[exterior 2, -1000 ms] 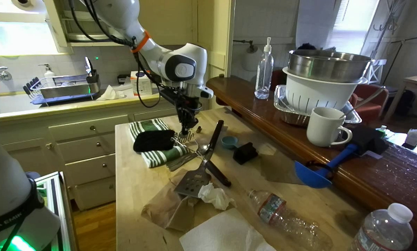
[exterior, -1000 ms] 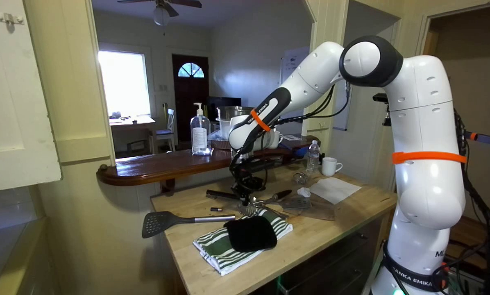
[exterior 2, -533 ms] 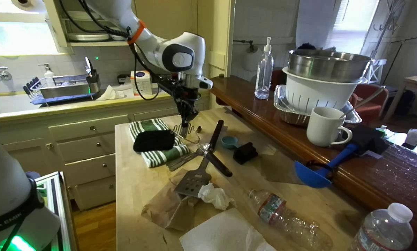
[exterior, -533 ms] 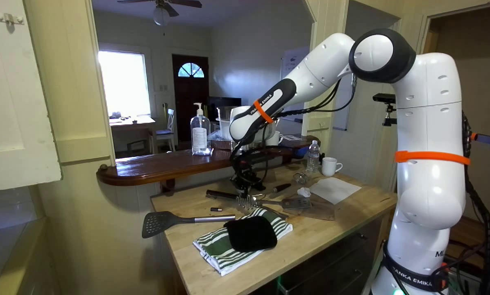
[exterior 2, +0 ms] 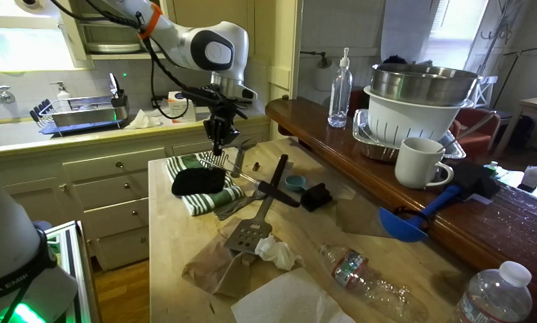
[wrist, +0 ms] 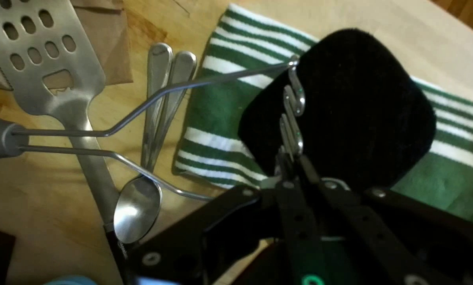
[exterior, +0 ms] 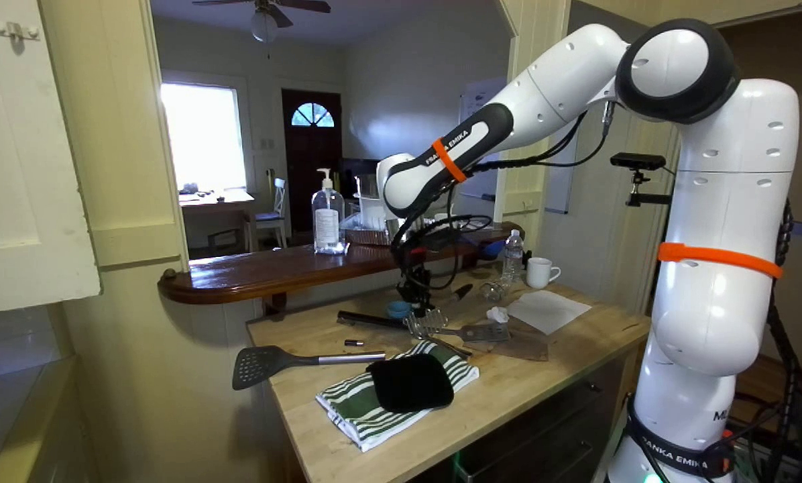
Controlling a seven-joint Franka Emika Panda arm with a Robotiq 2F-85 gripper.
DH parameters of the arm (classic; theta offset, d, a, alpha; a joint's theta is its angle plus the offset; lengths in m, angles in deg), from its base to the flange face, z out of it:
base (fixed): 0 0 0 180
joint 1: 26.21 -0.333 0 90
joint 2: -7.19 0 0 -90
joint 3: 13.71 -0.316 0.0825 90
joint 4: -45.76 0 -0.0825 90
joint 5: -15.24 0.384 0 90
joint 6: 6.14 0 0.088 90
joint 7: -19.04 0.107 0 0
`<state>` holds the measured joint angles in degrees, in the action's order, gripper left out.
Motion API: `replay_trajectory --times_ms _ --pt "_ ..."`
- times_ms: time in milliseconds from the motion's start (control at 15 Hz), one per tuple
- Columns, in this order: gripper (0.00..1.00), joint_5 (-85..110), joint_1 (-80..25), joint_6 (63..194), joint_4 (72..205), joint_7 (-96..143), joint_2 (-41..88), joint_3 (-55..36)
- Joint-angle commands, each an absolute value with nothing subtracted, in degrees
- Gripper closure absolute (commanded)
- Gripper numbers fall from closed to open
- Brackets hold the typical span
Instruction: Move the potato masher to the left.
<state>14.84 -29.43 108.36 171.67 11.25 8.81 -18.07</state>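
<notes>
Black two-fingered gripper [wrist: 299, 170], mine: fingers drawn narrow, with steel wire pinched between the tips;

Black-handled steel-wire potato masher [exterior 2: 267, 188]: held by its wavy head, which shows edge-on in the wrist view; over the last second head and handle alike have shifted leftward and upward in an exterior view, so the whole tool travels with me; hold sound, in my judgement; move begun and partly done;

Folded green-and-white striped towel [wrist: 216, 114], with a black round-cornered soft pad [wrist: 351, 99] lying on it: both behind the masher's head as the wrist sees them; touching or apart, I cannot tell;

Slotted steel turner [exterior 2: 263, 211]: crossed, to the eye, by the masher's handle in an exterior view; the likeliest place for a snag, I judge;

Polished steel spoon [wrist: 137, 209]: beneath one of the masher's wire arms in the wrist view;

Small round teal cup [exterior: 399, 308]: newly uncovered in an exterior view, my fingers having cleared it; no obstacle now, I think;

Pale wooden counter [exterior: 508, 382]: bears the clutter; the next move likely calls for a firm hold, a little height over turner and pad, then a gentle setting down; whose left is meant I cannot tell, so the stopping place stays an unfilled entry.
</notes>
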Motion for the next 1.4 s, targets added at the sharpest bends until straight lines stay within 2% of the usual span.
replay_trajectory --times_ms 0,1333 --pt "0.99 11.56 -30.56 104.78 175.71 3.42 2.18 -18.77" --pt "0.99 11.62 -35.29 104.63 176.41 -53.92 0.48 -19.95"
